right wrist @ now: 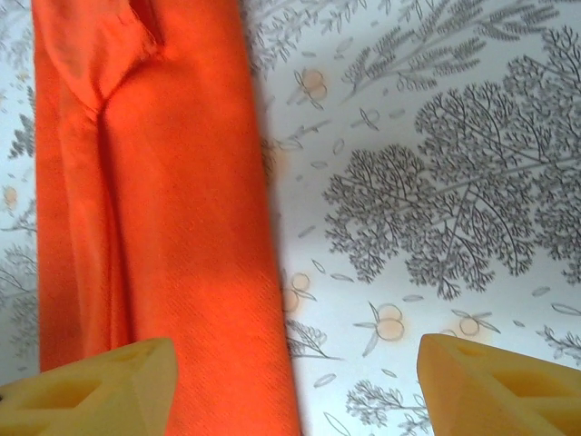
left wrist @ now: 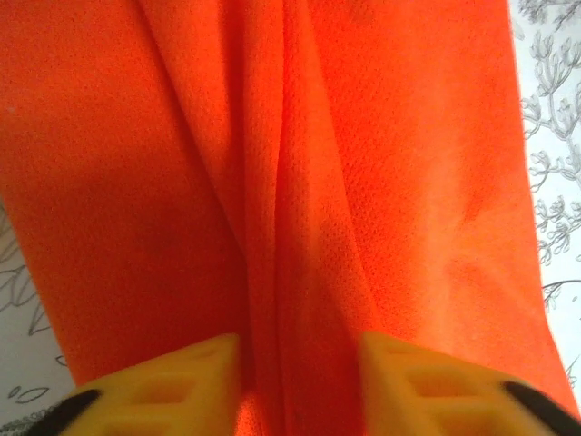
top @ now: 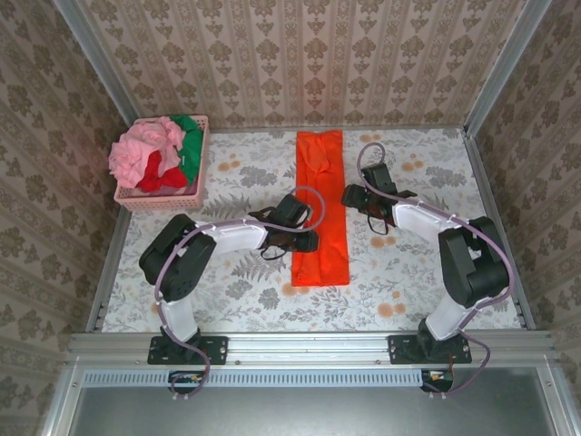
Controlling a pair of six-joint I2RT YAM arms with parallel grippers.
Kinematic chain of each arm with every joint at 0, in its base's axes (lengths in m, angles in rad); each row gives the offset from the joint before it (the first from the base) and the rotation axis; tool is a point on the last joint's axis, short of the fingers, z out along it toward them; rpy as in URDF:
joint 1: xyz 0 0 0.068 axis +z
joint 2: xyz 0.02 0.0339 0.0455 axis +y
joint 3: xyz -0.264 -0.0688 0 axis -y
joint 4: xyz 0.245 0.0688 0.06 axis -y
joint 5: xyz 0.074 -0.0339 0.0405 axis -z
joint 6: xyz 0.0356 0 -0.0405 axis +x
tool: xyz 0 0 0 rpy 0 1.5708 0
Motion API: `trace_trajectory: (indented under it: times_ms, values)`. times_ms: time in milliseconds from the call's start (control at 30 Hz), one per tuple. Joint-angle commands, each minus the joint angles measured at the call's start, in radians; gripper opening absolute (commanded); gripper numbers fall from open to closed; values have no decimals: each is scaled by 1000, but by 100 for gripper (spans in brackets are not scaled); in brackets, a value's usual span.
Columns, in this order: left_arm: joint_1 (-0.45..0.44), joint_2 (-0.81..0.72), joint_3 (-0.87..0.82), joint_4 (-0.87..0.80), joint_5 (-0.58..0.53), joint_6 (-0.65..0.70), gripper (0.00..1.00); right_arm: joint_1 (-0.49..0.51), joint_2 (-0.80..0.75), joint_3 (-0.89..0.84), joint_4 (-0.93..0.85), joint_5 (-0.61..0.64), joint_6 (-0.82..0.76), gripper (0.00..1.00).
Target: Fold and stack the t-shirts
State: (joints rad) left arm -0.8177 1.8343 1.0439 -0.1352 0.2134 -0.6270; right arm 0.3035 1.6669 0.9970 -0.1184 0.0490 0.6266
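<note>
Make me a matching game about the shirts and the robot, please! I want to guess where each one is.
Things:
1. orange t-shirt
2. light pink t-shirt
3. green t-shirt
4. right end effector

Places:
a. open, over the orange cloth's right edge
b. at the right side of the basket
c. lying as a long strip in the middle of the table
d. heaped at the basket's left side

Pairs: 1-c, 2-d, 3-b, 4-a

Left arm (top: 227, 238) bent toward the orange t-shirt (top: 320, 263), left gripper (top: 307, 241) over its middle, fingers (left wrist: 186, 381) apart astride a fold, right arm (top: 427, 218) reaching in, right gripper (top: 350, 194) spread wide over its right edge.
</note>
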Motion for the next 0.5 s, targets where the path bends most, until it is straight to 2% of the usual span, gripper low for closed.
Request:
trace_trajectory:
  times_ms: [0,133,200,300,400,467]
  values:
    - [-2,-5,23,-14,13,-19,25,-6,-47,-22,22,15,-21,72]
    - [-3,-37,6,-34,-9,-23,10,-6,-57,-29,22,5,-21,72]
    - [-4,-69,-17,-39,-17,-36,5,-4,-58,-34,28,-3,-22,72]
    - [-7,-127,-67,-39,-38,-63,5,3,-29,-18,21,-16,-34,72]
    - [-9,-172,-113,-44,-56,-85,12,25,8,9,19,-21,-42,72]
    - [-9,-187,-139,-44,-75,-99,12,40,25,26,19,-22,-42,73]
